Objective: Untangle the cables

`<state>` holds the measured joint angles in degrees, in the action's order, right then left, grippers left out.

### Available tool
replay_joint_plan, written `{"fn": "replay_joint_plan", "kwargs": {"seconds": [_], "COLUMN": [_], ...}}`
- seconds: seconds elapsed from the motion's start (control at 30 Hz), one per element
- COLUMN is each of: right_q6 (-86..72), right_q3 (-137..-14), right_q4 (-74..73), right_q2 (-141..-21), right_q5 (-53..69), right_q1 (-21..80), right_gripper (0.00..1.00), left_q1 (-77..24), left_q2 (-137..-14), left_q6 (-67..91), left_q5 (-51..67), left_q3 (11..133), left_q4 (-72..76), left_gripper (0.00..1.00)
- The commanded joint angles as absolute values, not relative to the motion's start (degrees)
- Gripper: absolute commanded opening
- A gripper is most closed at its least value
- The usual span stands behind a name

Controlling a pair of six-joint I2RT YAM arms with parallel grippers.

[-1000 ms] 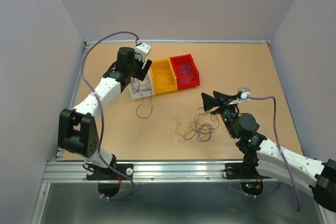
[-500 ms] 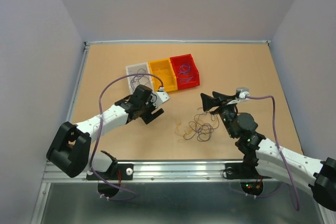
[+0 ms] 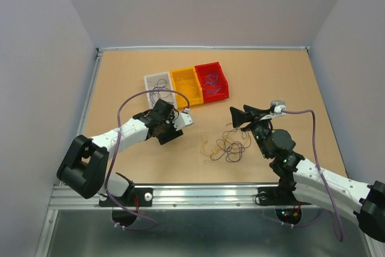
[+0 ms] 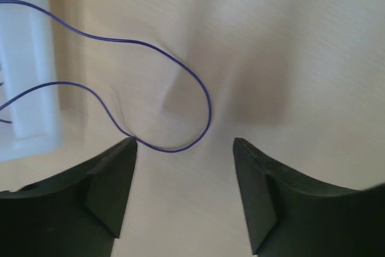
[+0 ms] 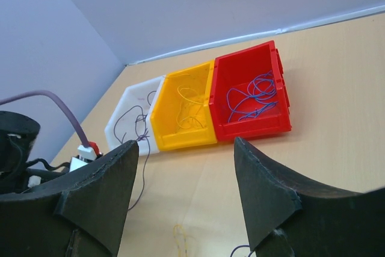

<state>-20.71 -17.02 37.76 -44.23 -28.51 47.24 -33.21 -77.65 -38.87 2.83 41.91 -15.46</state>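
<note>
Purple wire loops from white bin onto table, just ahead of left gripper — fingers parted, nothing held; right gripper gapes empty near cables.

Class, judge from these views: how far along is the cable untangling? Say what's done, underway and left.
Done: wires lie sorted in the red bin, yellow bin and white bin. Underway: the open left gripper hovers over a wire loop trailing from the white bin. Left: the tangle beside the open right gripper.
</note>
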Motion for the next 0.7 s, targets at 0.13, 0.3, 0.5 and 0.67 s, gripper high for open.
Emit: {"fn": "replay_joint_plan", "kwargs": {"seconds": [0.13, 0.3, 0.5, 0.67], "right_q6": [-20.0, -20.0, -20.1, -20.3], "right_q3": [-16.3, -16.3, -16.3, -16.4], "right_q4": [40.3, 40.2, 40.3, 40.2], "right_q2": [-43.5, -43.8, -44.1, -44.4], "right_q5": [-29.3, -29.4, -29.3, -29.0], "right_q1": [47.4, 47.4, 47.4, 47.4], "right_gripper": [0.7, 0.7, 0.7, 0.7], "left_q1": [-29.8, -24.7, -19.3, -17.6], "left_q2": [-89.5, -85.1, -83.3, -89.5], "left_q6": [-42.7, -42.6, -39.4, -36.1], "left_q5": [5.3, 8.4, 20.8, 23.2], "left_q3": [45.0, 48.9, 58.5, 67.8], "left_q4": [-18.7, -17.9, -22.9, -25.4], "left_gripper": [0.1, 0.0, 0.0, 0.0]}}
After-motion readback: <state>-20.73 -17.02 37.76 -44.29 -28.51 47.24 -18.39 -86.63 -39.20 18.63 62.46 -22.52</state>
